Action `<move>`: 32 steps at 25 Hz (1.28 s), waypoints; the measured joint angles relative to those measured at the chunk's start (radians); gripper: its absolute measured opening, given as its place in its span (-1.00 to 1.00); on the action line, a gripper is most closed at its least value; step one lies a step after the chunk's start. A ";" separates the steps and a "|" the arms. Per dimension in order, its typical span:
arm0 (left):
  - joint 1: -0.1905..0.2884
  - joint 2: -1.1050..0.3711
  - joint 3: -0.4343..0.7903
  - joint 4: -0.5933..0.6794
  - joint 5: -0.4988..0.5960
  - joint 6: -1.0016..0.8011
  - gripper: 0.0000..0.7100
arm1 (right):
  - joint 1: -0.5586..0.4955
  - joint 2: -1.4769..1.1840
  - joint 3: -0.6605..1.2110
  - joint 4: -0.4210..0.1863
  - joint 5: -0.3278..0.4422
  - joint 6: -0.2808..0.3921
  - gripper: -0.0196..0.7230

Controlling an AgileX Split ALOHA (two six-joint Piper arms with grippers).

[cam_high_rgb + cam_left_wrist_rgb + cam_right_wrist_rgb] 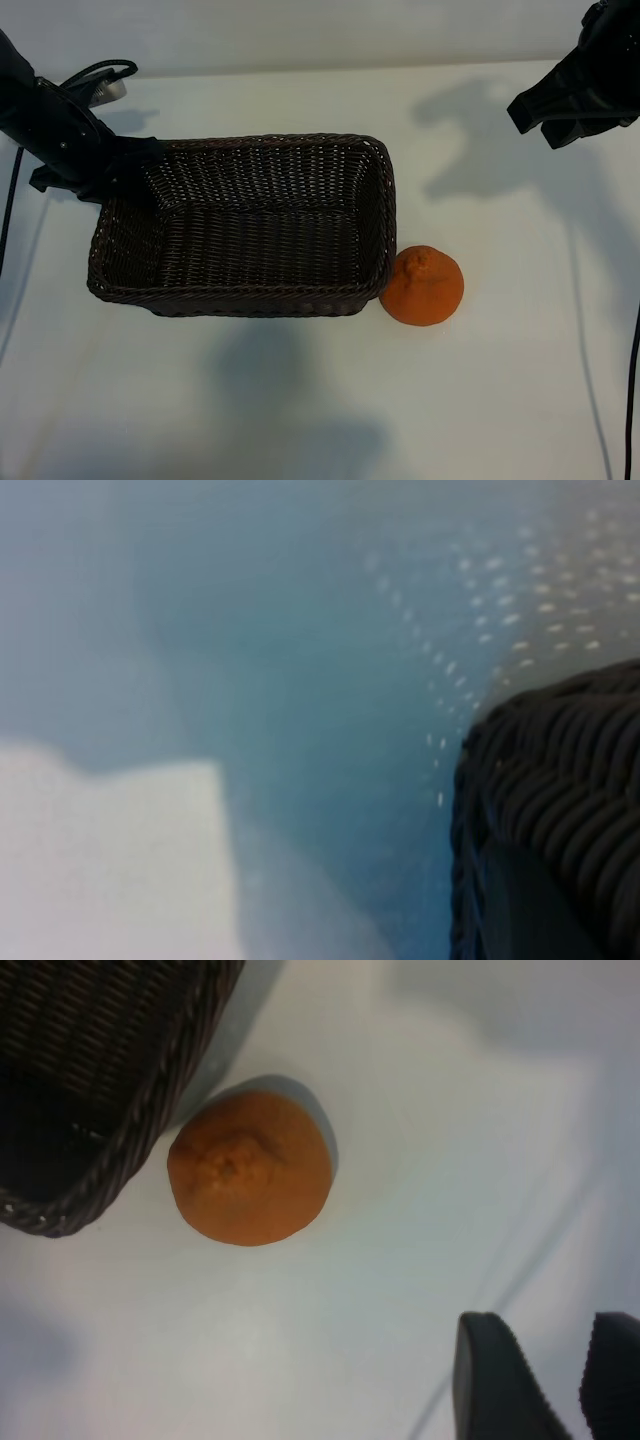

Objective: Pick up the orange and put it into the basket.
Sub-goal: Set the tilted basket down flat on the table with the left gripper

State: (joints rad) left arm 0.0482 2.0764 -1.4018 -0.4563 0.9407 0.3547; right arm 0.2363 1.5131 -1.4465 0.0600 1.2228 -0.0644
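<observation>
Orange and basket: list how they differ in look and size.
The orange is small, round and bright with matte dimpled skin; the basket is far larger, rectangular and dark brown woven wicker. The orange is solid with a stem nub on top; the basket is open and empty. Both rest on the white table, the orange right beside the basket's corner.

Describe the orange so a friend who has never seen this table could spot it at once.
Start at the basket, the big dark woven thing on the white table. Go to its short side farthest from the left gripper; near that side's front corner, right up against the basket's outside, sits the orange. It is the only round, brightly coloured thing there, with a bumpy nub on top.
</observation>
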 joint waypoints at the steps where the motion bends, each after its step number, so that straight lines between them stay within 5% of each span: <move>1: 0.000 0.001 -0.001 -0.003 -0.011 0.001 -0.51 | 0.000 0.000 0.000 0.000 0.000 0.000 -0.26; 27: 0.001 0.003 -0.002 -0.007 -0.007 -0.002 -0.50 | 0.000 0.000 0.000 0.001 0.000 0.000 -0.26; 32: 0.000 0.011 -0.002 -0.004 -0.005 -0.019 -0.06 | 0.000 0.000 0.000 0.002 0.000 0.000 -0.26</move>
State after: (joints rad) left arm 0.0483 2.0876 -1.4037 -0.4604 0.9359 0.3356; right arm 0.2363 1.5131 -1.4465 0.0619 1.2228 -0.0644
